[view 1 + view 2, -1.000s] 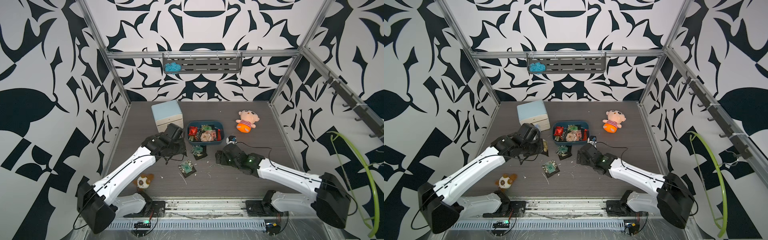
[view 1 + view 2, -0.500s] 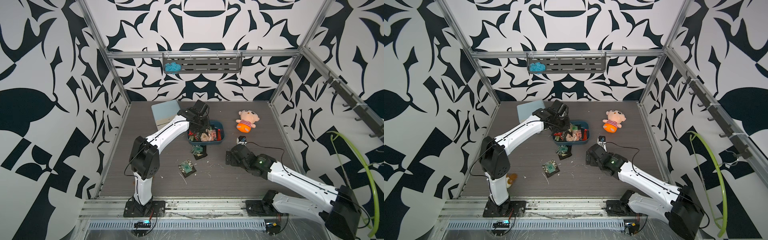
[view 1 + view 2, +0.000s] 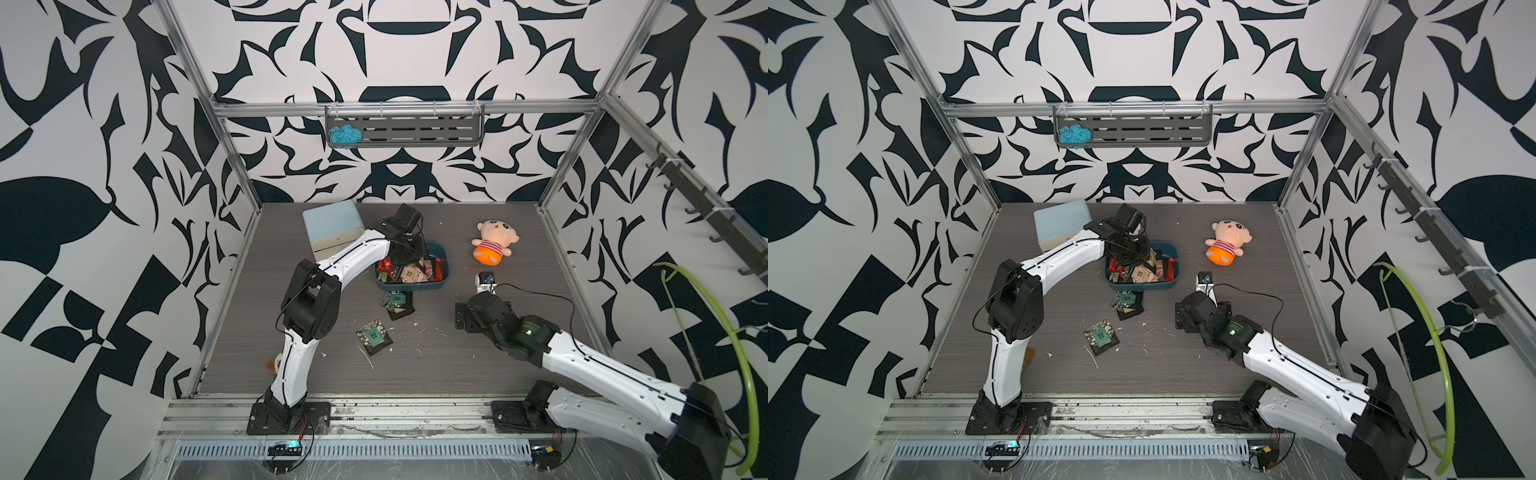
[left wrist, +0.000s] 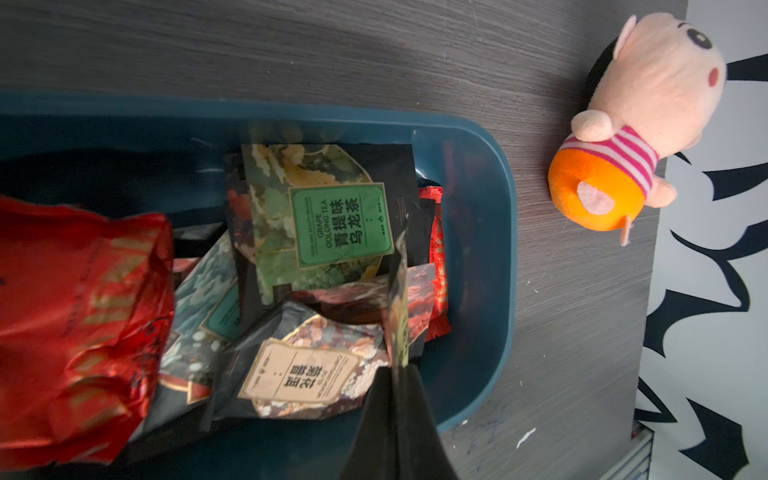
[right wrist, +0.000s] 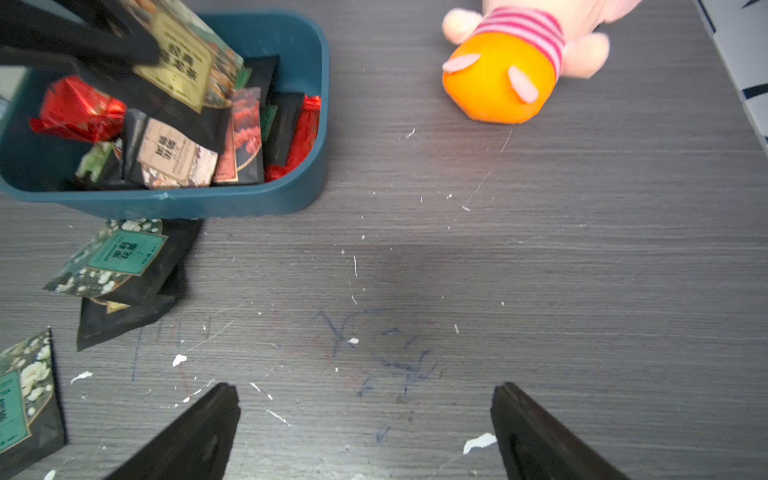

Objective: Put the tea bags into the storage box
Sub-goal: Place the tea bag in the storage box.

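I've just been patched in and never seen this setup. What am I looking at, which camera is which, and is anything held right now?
Two white robot arms stand at the near edge of a walled table, each ending in a two-finger gripper. The two wide pictures come from one overhead camera pair; the two close ones come from cameras on the wrists. The left gripper is shut on a tea bag above the teal storage box, which holds several sachets. The right gripper is open and empty over bare table. A small pile of two tea bags and a single one lie on the table near the box. A plush doll and a pale blue cabinet are bystanders.
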You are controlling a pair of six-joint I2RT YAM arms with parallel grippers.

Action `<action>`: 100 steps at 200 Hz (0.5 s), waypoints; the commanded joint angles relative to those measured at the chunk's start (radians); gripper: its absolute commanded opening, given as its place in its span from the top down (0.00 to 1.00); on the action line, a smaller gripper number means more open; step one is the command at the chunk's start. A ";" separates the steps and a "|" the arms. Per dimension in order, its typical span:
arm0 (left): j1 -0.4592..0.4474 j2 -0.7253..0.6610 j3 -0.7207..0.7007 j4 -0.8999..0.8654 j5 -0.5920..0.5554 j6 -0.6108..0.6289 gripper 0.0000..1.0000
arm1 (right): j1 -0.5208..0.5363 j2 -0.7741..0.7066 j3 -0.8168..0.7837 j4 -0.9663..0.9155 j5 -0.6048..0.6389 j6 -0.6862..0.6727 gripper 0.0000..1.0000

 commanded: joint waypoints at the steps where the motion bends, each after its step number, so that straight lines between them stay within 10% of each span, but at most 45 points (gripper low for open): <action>1: 0.017 0.007 -0.032 0.028 0.049 0.007 1.00 | -0.002 -0.047 -0.025 0.075 0.034 -0.023 0.01; 41: 0.031 -0.060 -0.147 0.060 0.050 0.011 1.00 | -0.002 -0.077 -0.030 0.070 0.051 0.040 0.01; 100: 0.043 -0.255 -0.268 0.061 0.014 0.056 0.62 | -0.002 -0.039 0.014 0.091 -0.110 0.064 0.01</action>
